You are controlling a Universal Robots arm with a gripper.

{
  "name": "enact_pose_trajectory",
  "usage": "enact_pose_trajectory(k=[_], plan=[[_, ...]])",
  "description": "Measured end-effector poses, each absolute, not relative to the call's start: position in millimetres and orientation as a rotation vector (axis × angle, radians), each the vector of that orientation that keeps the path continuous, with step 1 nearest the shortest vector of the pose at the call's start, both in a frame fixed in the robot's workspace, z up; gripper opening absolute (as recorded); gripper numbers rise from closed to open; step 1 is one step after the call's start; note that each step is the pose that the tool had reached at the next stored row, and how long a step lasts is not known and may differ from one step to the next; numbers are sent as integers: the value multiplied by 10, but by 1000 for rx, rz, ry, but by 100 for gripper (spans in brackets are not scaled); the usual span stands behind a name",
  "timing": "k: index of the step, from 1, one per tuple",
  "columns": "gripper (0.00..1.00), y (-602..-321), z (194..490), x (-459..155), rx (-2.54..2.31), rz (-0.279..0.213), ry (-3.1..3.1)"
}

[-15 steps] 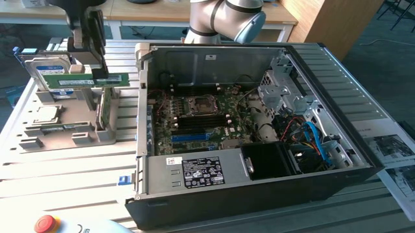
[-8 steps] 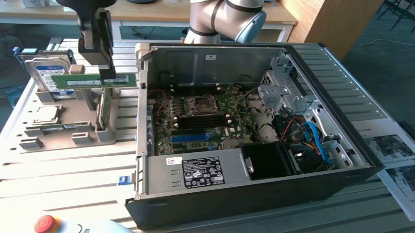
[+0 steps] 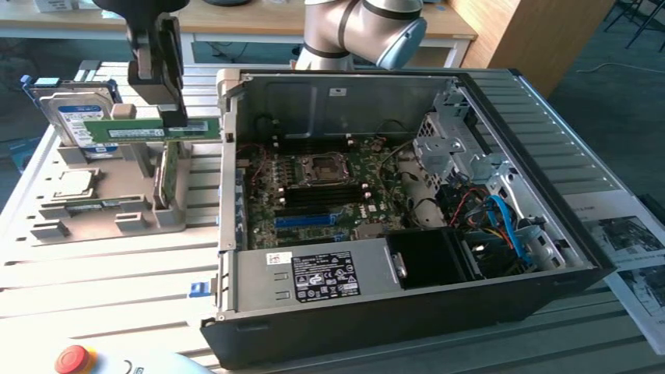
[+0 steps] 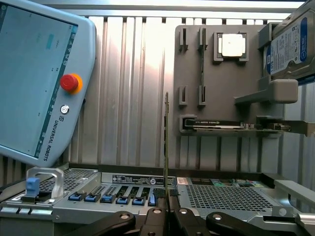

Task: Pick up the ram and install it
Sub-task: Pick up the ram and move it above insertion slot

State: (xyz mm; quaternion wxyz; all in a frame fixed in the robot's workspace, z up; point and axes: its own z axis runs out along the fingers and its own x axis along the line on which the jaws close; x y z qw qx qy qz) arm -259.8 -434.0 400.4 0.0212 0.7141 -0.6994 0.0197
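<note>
As seen from the exterior view, found open black computer case (image 3: 416, 319) lying on slatted surface (image 3: 104, 273), motherboard (image 3: 311, 195) exposed. Noted power supply label (image 3: 324, 276), print not legible. Noted grey robot arm (image 3: 359, 27) behind case. At exterior view's left, found grey parts tray (image 3: 104, 226) carrying hard drive (image 3: 71, 117); blue-white label unreadable. Read "UNIVERSAL ROBOTS" on teach pendant (image 4: 39, 83) in wrist view, beside red button (image 4: 70, 82). Confirmed gripper (image 3: 170, 117) closed narrow on the ram (image 3: 156, 129), held aloft between tray and case wall, clear of motherboard. Broad green face given by exterior view; thin edge-on line by wrist view. Also in tray: processor (image 4: 232, 45), second green stick (image 4: 219, 126).
</note>
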Motion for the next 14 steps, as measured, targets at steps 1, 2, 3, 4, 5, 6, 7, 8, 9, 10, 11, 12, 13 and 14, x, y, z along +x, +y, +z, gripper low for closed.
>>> enact_pose_trajectory(k=[1, 2, 3, 4, 5, 6, 7, 8, 9, 10, 11, 12, 13, 14], plan=[[12, -4340, 4004, -2598, 2214, 61, -2168], [12, -4340, 4004, -2598, 2214, 61, -2168], [12, -4341, 4004, -2596, 2214, 61, -2168], [12, -4343, 4004, -2592, 2214, 61, -2168], [12, -4345, 4004, -2588, 2214, 61, -2168], [12, -4348, 4005, -2582, 2214, 61, -2168], [12, -4351, 4005, -2575, 2214, 61, -2168], [12, -4354, 4004, -2566, 2214, 61, -2168], [12, -4356, 4005, -2556, 2214, 61, -2168], [12, -4359, 4005, -2546, 2214, 60, -2168], [12, -4362, 4005, -2535, 2213, 60, -2168], [12, -4364, 4006, -2525, 2213, 60, -2168], [12, -4367, 4005, -2513, 2213, 60, -2168], [12, -4369, 4006, -2502, 2213, 59, -2167]])
